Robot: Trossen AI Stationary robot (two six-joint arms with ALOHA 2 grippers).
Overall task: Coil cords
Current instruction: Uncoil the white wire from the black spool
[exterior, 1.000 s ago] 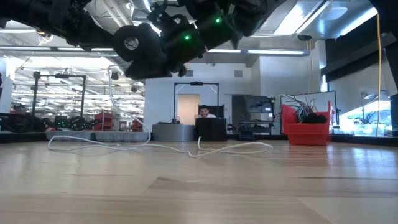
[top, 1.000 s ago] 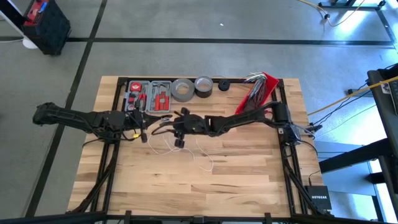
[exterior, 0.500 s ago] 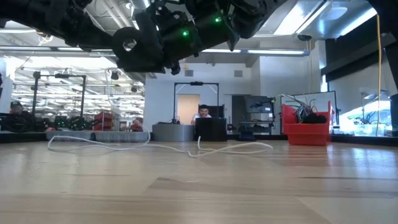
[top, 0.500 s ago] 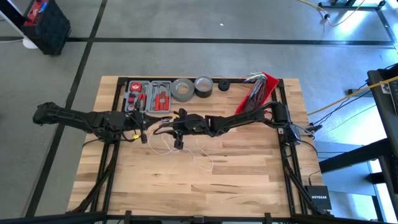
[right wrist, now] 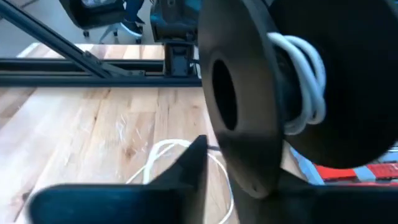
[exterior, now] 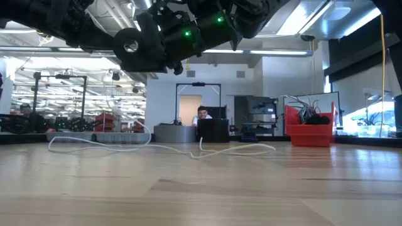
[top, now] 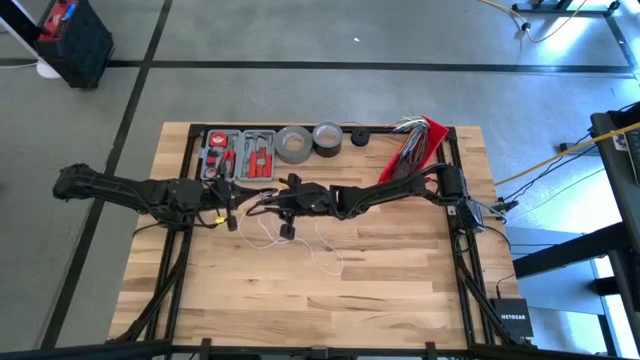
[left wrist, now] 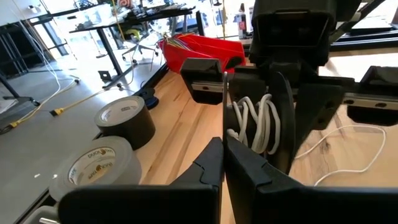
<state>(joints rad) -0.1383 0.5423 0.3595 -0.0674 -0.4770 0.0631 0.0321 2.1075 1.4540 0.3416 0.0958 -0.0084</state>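
Right claw [top: 283, 197]: hangs above the middle of the surface [top: 400, 290], close to the left claw; a dark flanged spool [right wrist: 249, 106] sits right at its fingers, and it is closing at the spool, though how tightly the fingers close cannot be told.
Left claw [top: 232, 200]: fingers pressed together, tips at the spool, with its thin flange, seen edge-on, pinched between them.
Done so far: several turns of the white cord [left wrist: 255, 121] already lie wound on the spool's core between its two flanges.
Left to do: much of the cord [top: 325, 250] still trails loose on the surface in slack loops, so winding seems only partly through.
Cord relative to claws: wound part sits on the spool between the two claws; loose part lies below and in front of the right claw, spreading toward the surface's middle, apart from both claws.
Low view: cord [exterior: 157, 148] rests flat on the surface under the raised arms.
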